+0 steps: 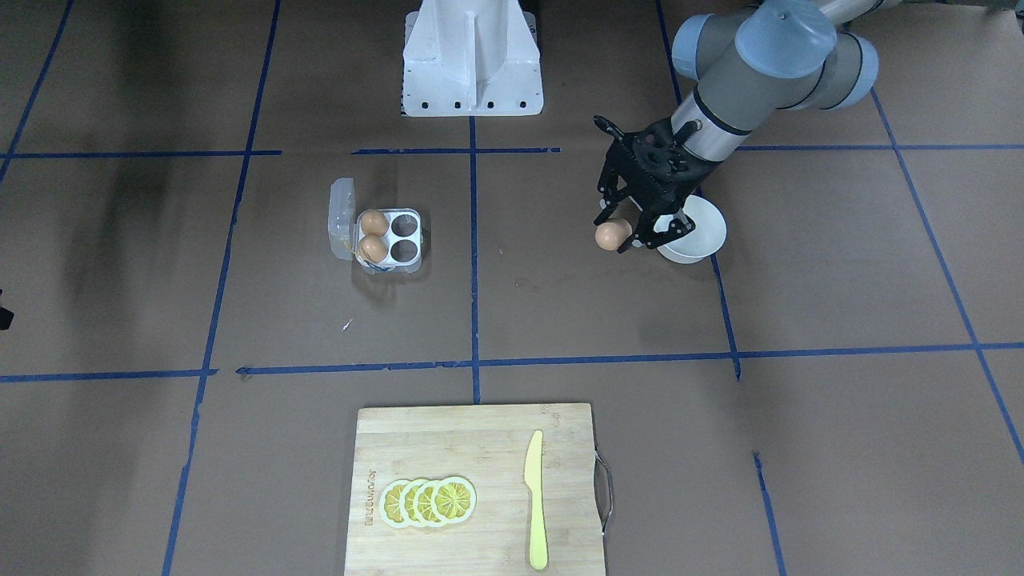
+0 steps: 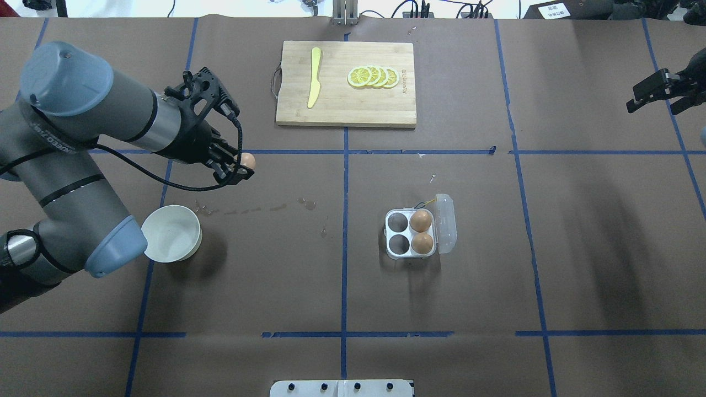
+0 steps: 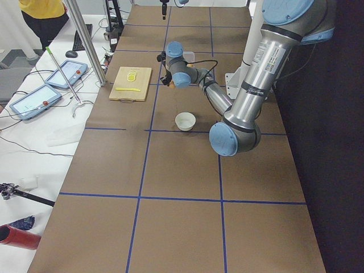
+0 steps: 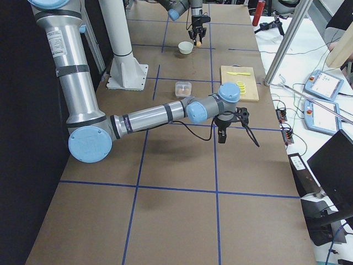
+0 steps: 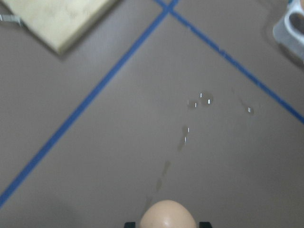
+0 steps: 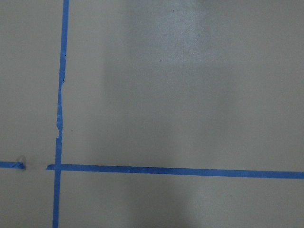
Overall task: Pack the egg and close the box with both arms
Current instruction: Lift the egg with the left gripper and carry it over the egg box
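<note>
Egg (image 5: 167,214) gripped by left end effector (image 1: 622,232) hangs over tabletop (image 1: 560,320); next, likely a careful carry to box (image 2: 398,242). Right end effector (image 2: 659,91): open and empty.

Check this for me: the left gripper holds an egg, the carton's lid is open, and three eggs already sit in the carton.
One thing is wrong: the carton holds two eggs, not three, with two cells empty, as the overhead view shows. The rest stands: the left gripper holds an egg and the lid is open.
</note>
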Motion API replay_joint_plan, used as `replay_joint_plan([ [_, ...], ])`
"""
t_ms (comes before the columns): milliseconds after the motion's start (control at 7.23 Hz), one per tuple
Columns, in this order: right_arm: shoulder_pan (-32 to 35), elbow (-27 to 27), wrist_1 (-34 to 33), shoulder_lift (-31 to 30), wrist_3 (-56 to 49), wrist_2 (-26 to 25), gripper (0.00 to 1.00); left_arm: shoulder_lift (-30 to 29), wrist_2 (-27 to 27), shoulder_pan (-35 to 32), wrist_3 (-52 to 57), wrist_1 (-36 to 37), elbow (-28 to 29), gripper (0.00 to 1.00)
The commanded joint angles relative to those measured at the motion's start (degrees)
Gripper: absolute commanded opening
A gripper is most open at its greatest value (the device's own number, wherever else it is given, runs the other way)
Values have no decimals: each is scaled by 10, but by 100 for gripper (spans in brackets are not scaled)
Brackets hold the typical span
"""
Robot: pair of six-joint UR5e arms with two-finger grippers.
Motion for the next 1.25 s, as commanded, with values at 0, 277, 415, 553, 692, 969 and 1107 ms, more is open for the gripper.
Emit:
replay_joint_plan([
  [0, 0, 1, 0, 0, 6, 0, 100, -22, 34, 55, -4, -136, 44, 0],
  [277, 0, 2, 0, 0, 25, 1, 100, -29, 164, 114, -17, -260, 86, 0],
  [415, 0, 4, 0, 0, 34, 1, 100, -43, 230, 147, -87, -263, 84, 0],
  [553, 0, 4, 0, 0, 35, 1, 100, -64, 257, 166, -126, -263, 88, 0],
  [692, 0, 3, 0, -1, 36, 2, 100, -66, 288, 176, -126, -273, 89, 0],
  [969, 0, -3, 0, -2, 36, 1, 100, -93, 351, 203, -124, -289, 122, 0],
  [1107, 0, -5, -1, -2, 36, 1, 100, -127, 351, 204, -119, -287, 152, 0],
])
